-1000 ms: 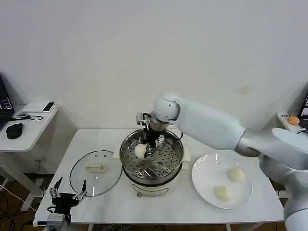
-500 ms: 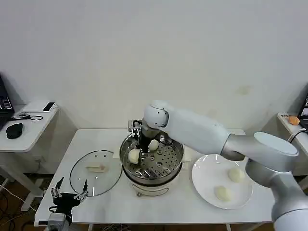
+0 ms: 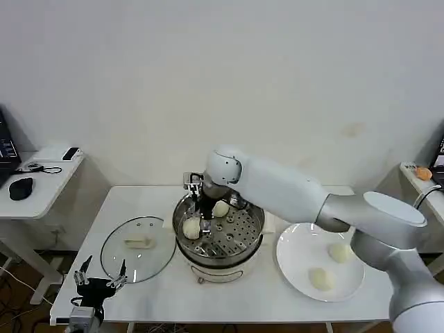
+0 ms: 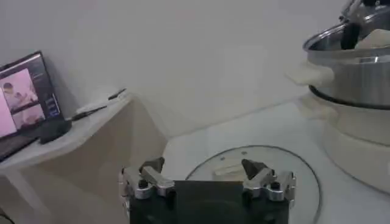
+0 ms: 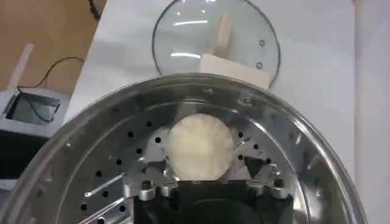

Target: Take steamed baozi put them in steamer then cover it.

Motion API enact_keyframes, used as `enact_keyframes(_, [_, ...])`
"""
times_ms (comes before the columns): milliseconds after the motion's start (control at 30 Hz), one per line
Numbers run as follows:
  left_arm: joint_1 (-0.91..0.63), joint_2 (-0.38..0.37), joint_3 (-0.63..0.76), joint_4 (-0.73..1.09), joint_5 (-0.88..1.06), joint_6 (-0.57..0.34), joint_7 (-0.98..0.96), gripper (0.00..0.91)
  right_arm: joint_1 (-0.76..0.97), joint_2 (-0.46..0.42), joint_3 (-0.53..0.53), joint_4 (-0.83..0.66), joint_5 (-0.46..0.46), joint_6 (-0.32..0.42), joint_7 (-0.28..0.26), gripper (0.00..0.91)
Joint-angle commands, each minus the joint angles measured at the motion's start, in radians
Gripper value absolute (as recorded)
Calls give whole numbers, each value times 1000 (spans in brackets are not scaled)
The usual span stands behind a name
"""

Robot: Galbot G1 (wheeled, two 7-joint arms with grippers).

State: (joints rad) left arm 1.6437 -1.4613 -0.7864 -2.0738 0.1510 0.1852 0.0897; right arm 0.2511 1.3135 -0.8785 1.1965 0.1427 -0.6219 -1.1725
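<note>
Head high, facing down; wrists close; all share steamer [image 3: 218,232].

A plain white wall [image 3: 208,76] backs a white table [image 3: 146,201] and side desk [image 3: 41,182].

We cannot read any text, label, brand, number or sign in these pictures. The laptop screen [image 4: 27,91] on the side desk [image 4: 73,131] shows bright pink and white picture areas, but no letters on it can be made out. The steamer [image 3: 218,236], the cover [image 3: 137,248] and the white plate [image 3: 320,260] carry no readable marking that we can see.
</note>
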Motion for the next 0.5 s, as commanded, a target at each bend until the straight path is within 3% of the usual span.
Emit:
enact_keyframes(33, [1,1,3,-1,0,2,1,907,51,-111,15,78,12,19,-58,907])
enact_keyframes(233, [2,10,3,-3,-2,3,2,907,89,-324,73,222,26,30,-114,907])
enact_keyframes(500, [8,14,13,-16,-2,4,1,907,101,-565,115,353,35,64,-150,907])
